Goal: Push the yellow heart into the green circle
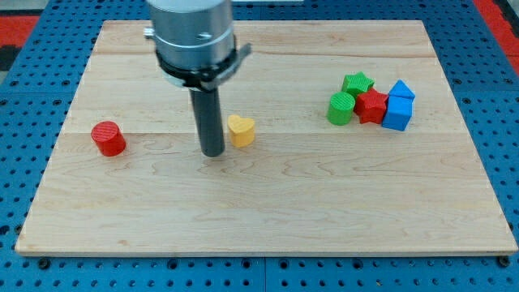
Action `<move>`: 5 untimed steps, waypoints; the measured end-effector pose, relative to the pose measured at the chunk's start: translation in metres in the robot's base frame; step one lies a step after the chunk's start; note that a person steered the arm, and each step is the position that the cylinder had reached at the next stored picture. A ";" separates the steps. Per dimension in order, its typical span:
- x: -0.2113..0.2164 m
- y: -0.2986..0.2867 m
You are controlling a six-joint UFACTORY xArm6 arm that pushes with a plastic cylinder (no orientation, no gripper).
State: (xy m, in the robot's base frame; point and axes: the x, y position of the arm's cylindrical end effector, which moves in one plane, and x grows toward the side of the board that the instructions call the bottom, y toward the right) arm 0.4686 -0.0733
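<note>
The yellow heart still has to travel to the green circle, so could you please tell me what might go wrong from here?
1. My tip sits just left of the yellow heart and slightly lower, so an off-centre push could spin it or let it slip past.
2. The green circle touches the red star, with the green star and blue blocks close by; a hard arrival may scatter the cluster.

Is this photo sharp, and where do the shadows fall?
In the camera view, everything looks evenly lit and in focus; the yellow heart and green circle have crisp edges. Shadows are faint and short, hugging the blocks' bases and my tip. No strong glare shows on the wooden board.
</note>
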 end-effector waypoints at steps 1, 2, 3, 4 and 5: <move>-0.016 0.006; -0.025 0.020; -0.026 0.054; -0.031 0.105; -0.015 0.134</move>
